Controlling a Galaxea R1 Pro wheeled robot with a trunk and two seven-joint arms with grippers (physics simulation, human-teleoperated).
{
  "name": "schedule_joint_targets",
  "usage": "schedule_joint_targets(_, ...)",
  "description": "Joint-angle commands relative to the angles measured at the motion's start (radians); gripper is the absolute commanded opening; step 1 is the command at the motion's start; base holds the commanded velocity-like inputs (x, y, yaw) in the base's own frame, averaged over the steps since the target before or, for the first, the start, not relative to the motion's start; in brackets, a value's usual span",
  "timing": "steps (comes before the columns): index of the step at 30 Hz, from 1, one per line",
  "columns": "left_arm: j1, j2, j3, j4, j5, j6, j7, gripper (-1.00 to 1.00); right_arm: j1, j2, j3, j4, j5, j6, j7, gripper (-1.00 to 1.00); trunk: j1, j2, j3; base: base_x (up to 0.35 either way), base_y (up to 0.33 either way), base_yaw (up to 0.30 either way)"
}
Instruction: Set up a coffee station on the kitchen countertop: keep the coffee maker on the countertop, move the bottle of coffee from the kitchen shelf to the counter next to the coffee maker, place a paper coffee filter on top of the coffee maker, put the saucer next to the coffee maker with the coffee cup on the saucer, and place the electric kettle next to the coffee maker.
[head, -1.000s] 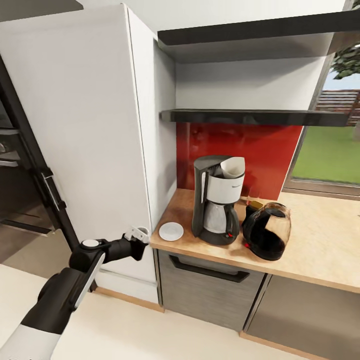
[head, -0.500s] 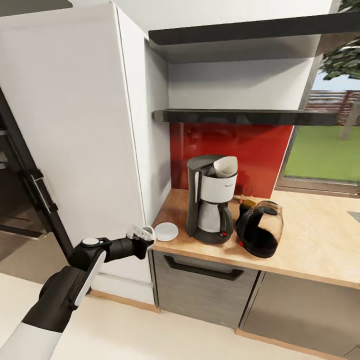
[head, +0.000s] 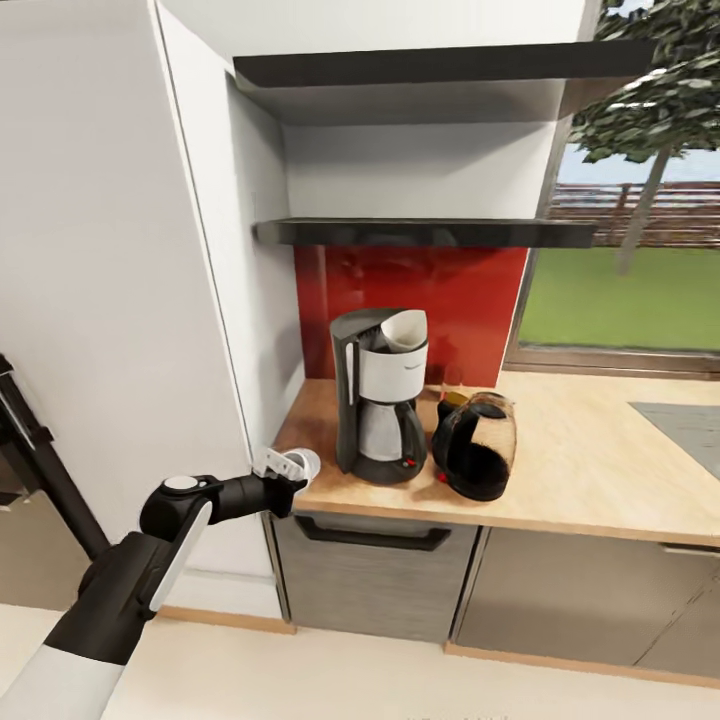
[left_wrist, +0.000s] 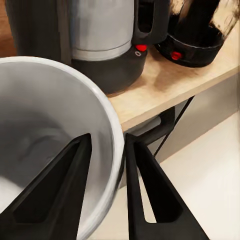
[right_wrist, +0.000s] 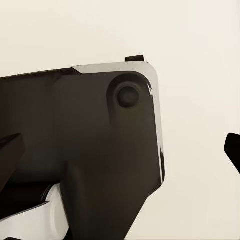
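On the worktop (head: 590, 470) stand one coffee maker (head: 378, 398), black with a white-silver body, one white paper coffee filter (head: 405, 330) in its top, and one dark glass electric kettle (head: 474, 446) just beside it. The left pincer (left_wrist: 106, 192) grips the rim of one plain white coffee cup (left_wrist: 45, 140) at the worktop's left end. Whether the right pincer is clenched cannot be told.
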Motion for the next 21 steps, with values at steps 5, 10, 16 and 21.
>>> schedule_joint_targets(5,-0.001,0.002,0.004,0.000,0.005,0.006,0.007,-1.00,-0.001,0.000,0.008,0.002,-0.010,-0.004,0.003,1.00,0.001,-0.002,-0.002,0.000,0.000,-0.259)
schedule_joint_targets(10,0.002,0.005,0.006,-0.001,0.005,0.001,0.009,-1.00,-0.001,0.000,0.008,0.002,-0.011,-0.004,0.003,1.00,0.001,-0.002,-0.002,0.000,0.000,-0.222)
schedule_joint_targets(16,0.003,0.003,0.074,0.003,0.002,0.000,0.092,-1.00,-0.001,0.000,0.008,0.002,-0.011,-0.004,0.003,1.00,0.001,-0.002,-0.002,0.000,0.000,-0.027)
schedule_joint_targets(21,0.004,-0.005,0.085,0.002,0.011,0.002,0.231,-1.00,-0.001,0.000,0.008,0.002,-0.010,-0.004,0.003,1.00,0.001,-0.002,-0.002,0.000,0.000,-0.001)
